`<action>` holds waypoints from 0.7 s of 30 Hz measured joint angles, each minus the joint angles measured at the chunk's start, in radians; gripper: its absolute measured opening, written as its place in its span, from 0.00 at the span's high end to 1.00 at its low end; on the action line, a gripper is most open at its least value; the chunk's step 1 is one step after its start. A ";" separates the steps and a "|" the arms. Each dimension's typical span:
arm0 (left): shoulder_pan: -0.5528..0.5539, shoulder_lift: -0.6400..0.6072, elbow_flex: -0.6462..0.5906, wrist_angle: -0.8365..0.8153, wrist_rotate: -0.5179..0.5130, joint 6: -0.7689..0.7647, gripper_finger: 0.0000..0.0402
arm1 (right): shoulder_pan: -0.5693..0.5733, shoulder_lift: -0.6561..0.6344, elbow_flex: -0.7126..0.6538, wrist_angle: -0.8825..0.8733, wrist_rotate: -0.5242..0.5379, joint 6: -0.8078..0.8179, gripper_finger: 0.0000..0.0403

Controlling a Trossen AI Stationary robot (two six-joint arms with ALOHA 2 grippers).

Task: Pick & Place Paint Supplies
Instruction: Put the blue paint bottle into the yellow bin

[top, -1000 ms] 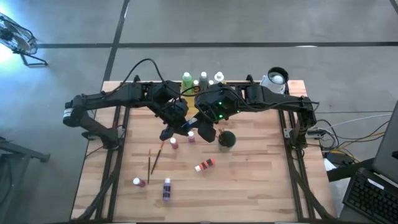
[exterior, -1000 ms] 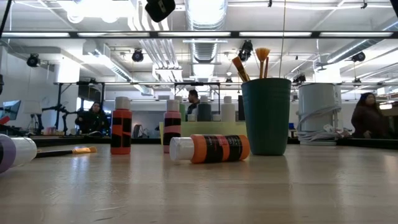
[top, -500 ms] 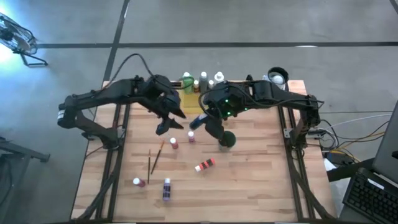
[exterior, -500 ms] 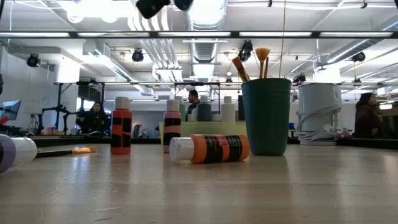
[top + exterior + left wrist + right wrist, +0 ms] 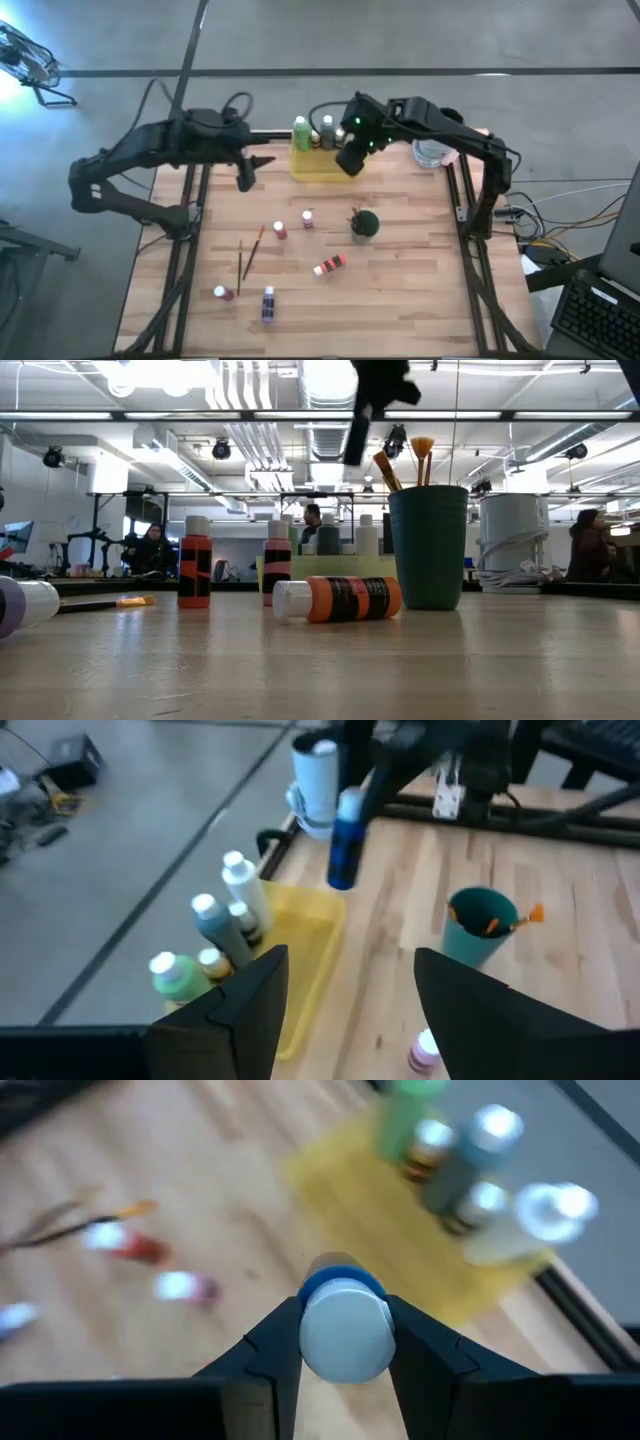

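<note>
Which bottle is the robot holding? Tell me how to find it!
Find the yellow tray at the table's far edge, with bottles standing in it. Just above it hangs the right hand, pinching a blue bottle with a white cap. It is the only bottle up in the air; all the others stand or lie on something.

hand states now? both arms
Left hand: open, holding nothing, in the air over the table's left-rear part.
Right hand: shut on the blue paint bottle, held in the air over the yellow tray.
</note>
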 joint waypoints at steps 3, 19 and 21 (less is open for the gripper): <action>-0.001 -0.051 0.000 -0.002 -0.022 0.000 0.45 | -0.052 0.000 -0.080 0.006 0.009 -0.022 0.72; -0.001 -0.233 -0.164 0.154 -0.206 0.024 0.45 | -0.220 0.004 -0.515 0.441 0.019 -0.039 0.72; -0.001 -0.231 -0.167 0.163 -0.231 0.032 0.46 | -0.229 0.007 -0.533 0.468 0.019 -0.049 0.72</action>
